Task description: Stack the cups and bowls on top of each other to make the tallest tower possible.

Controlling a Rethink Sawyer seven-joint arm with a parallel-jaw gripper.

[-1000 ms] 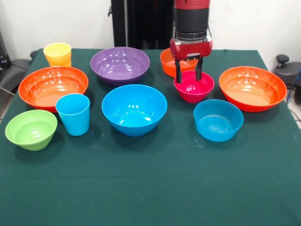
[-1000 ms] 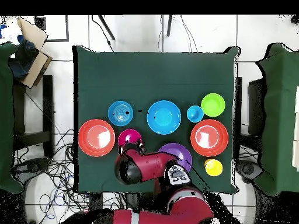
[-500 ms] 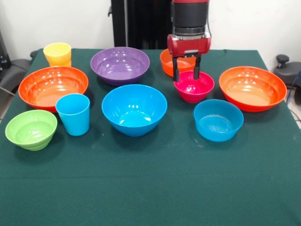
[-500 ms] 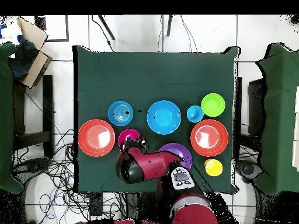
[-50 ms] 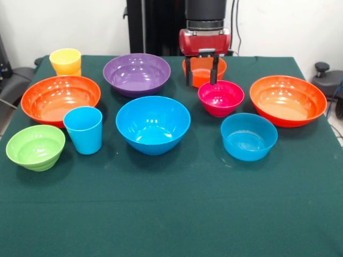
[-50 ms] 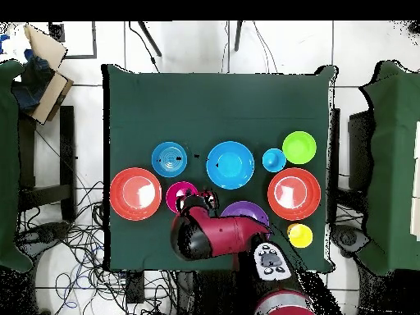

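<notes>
Front view, left to right: lime green bowl (image 5: 35, 146), large orange bowl (image 5: 60, 98), yellow cup (image 5: 66, 61), sky blue cup (image 5: 84, 129), purple bowl (image 5: 136, 73), large blue bowl (image 5: 153, 124), small orange bowl (image 5: 204, 70), magenta bowl (image 5: 221, 98), medium blue bowl (image 5: 248, 136), second large orange bowl (image 5: 288, 100). All standing apart on the green surface (image 5: 171, 214), mouths up; nothing nested, no tower begun. Claw (image 5: 201, 72) hanging above the surface in front of the small orange bowl, just beside the magenta bowl's far rim, both fingers spread apart, empty, touching nothing. Overhead view agrees: claw (image 6: 203, 199) at the edge of the magenta bowl (image 6: 181, 196), between it and the purple bowl (image 6: 245, 215). Step in hand, as judged: first pick, target unclear, probably small orange or magenta. Next move calls for choosing one rim, straddling its wall with one finger inside and one outside, closing, lifting clear, then setting down into a wide base such as the large blue bowl. Risk: glossy rim slipping or tipping.
</notes>
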